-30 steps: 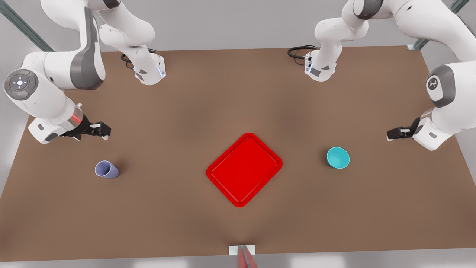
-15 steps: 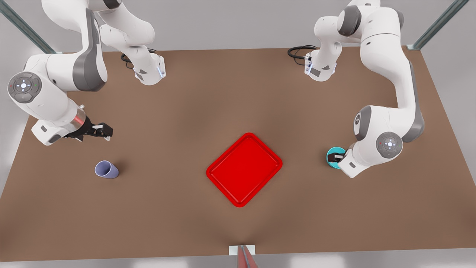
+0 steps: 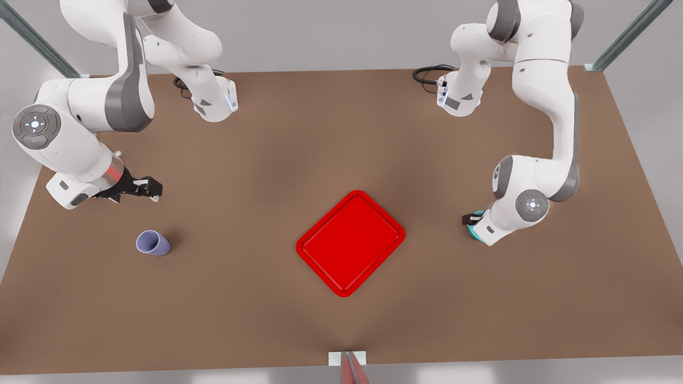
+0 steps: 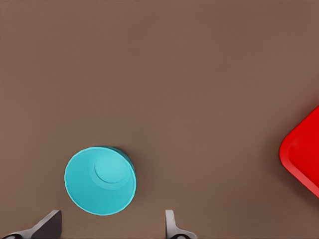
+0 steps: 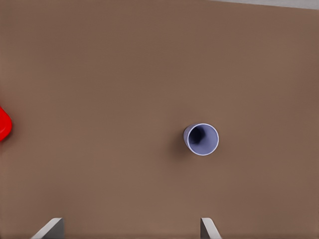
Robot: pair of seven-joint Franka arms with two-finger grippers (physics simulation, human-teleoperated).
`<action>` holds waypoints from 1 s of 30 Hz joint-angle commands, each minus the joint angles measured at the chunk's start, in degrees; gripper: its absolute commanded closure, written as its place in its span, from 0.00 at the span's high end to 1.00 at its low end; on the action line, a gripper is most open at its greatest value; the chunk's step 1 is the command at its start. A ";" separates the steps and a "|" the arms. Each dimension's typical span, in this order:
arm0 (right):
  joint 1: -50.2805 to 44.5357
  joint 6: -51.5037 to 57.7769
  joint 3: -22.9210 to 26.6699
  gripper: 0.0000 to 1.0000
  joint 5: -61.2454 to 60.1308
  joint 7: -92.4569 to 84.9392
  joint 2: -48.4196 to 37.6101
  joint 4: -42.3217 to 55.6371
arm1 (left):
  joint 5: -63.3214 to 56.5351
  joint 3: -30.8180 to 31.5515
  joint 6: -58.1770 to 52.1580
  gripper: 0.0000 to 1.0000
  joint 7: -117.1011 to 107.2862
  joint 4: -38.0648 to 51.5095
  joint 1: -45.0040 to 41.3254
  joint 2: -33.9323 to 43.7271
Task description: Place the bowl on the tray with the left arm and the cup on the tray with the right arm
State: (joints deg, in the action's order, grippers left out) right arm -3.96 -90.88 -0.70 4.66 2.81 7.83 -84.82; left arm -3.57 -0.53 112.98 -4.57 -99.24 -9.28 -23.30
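Note:
The teal bowl [image 3: 473, 231] stands on the table at the front view's right, mostly hidden under my left wrist. My left gripper [image 3: 471, 218] hovers above it, open; in the left wrist view the bowl [image 4: 99, 180] lies just ahead of the gap between the spread fingers of the gripper [image 4: 109, 225]. Far over at the front view's left stands the lavender cup [image 3: 153, 242], upright. My right gripper [image 3: 151, 188] waits open behind it and apart from it; the cup [image 5: 202, 139] shows well ahead of that gripper [image 5: 129, 226]. The red tray [image 3: 350, 242] lies empty in the middle.
Both arm bases [image 3: 213, 101] [image 3: 459, 98] stand at the back of the brown table [image 3: 267, 160], each with a black cable. A small white bracket [image 3: 347, 358] sits at the front edge. Corners of the tray [image 4: 304, 154] [image 5: 2, 124] show in both wrist views.
My left arm swung in from the table's right edge to above the bowl and now covers most of it. The right gripper barely shifted. Cup, bowl and tray stayed put.

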 commanded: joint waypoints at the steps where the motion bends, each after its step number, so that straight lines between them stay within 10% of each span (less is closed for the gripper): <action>1: 0.00 0.00 0.00 1.00 0.00 0.00 0.00 0.00 | -1.09 0.00 0.66 1.00 0.00 -0.16 0.05 -0.34; 30: -0.09 0.00 -0.09 1.00 0.00 0.00 0.35 -0.09 | -6.53 -0.44 11.30 0.95 -0.26 -4.56 0.23 -9.83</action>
State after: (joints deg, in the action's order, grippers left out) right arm -4.04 -90.88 -0.79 4.66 2.81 8.18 -84.90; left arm -8.98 -1.05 124.27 -4.83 -103.80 -9.05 -33.22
